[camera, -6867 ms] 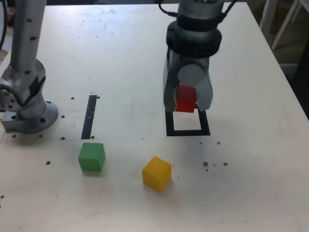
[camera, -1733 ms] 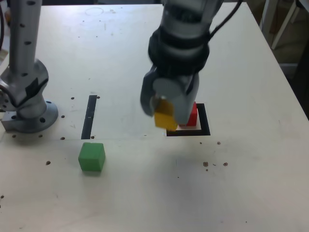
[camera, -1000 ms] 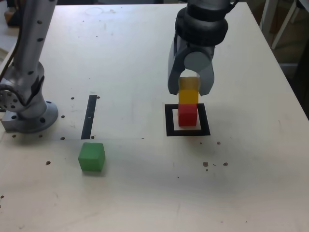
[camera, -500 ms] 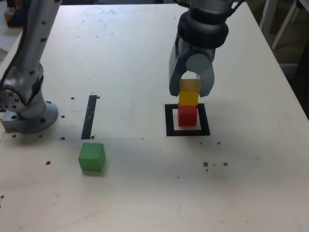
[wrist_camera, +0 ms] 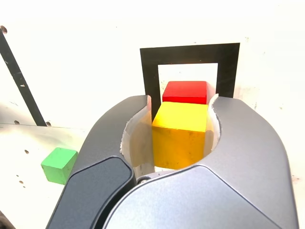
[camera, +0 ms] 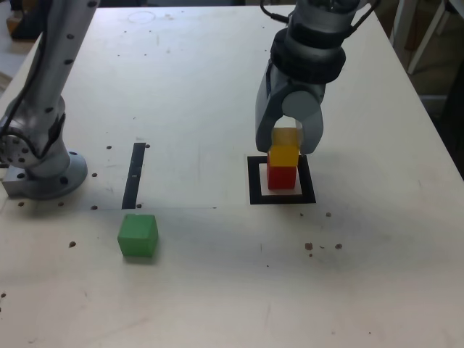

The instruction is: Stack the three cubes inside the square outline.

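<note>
1. The gripper (camera: 287, 147) is closed around the yellow cube (camera: 284, 148); its two fingers are clamped on this cube, one at each side.
2. The yellow cube lies between the fingers, near their tips. In the exterior view, its lower part shows below the ends of the fingers, and its upper part is seen in the opening between them.
3. The red cube (camera: 281, 177) is not between the fingers. It stands on the table (camera: 196, 283), in the white centre of the square outline (camera: 307, 190), and the black frame goes around it.
4. In the exterior view, the yellow cube covers the upper part of the red cube. Whether the two cubes are touching, I cannot tell from these views.
5. In the wrist view, the red cube is seen just past the yellow one, beyond the fingertips (wrist_camera: 148, 102), and a part of the black frame is visible around it.
6. The green cube (camera: 138, 235) sits alone on the table, well apart from the fingers, toward the exterior view's left. It is near the lower end of the straight black strip (camera: 134, 176), outside the square outline.
</note>
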You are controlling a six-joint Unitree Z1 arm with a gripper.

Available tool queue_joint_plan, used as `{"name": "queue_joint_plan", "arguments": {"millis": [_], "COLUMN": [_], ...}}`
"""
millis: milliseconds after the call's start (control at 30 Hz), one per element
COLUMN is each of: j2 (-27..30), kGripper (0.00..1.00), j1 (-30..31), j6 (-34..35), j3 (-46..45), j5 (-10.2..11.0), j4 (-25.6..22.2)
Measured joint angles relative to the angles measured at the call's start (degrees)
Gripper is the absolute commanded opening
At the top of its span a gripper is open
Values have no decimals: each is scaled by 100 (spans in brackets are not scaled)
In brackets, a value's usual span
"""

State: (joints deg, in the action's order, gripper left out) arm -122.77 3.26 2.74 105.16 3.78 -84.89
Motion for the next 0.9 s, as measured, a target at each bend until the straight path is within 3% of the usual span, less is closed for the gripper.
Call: {"name": "queue_joint_plan", "arguments": {"millis": [67,133,233,300,700,900], "j2": [0,-1,-2,-5,57,675], "kGripper": [36,54,87,97,100,100], "j1": [0,0,0,0,-24,0], "j6": [0,0,0,0,2,16], "j3": [-6,-26,-64,-93,-176,-539], "j5": [-3,-6,-10,-11,52,245], "j4": [8,18,49,68,70,46]}}
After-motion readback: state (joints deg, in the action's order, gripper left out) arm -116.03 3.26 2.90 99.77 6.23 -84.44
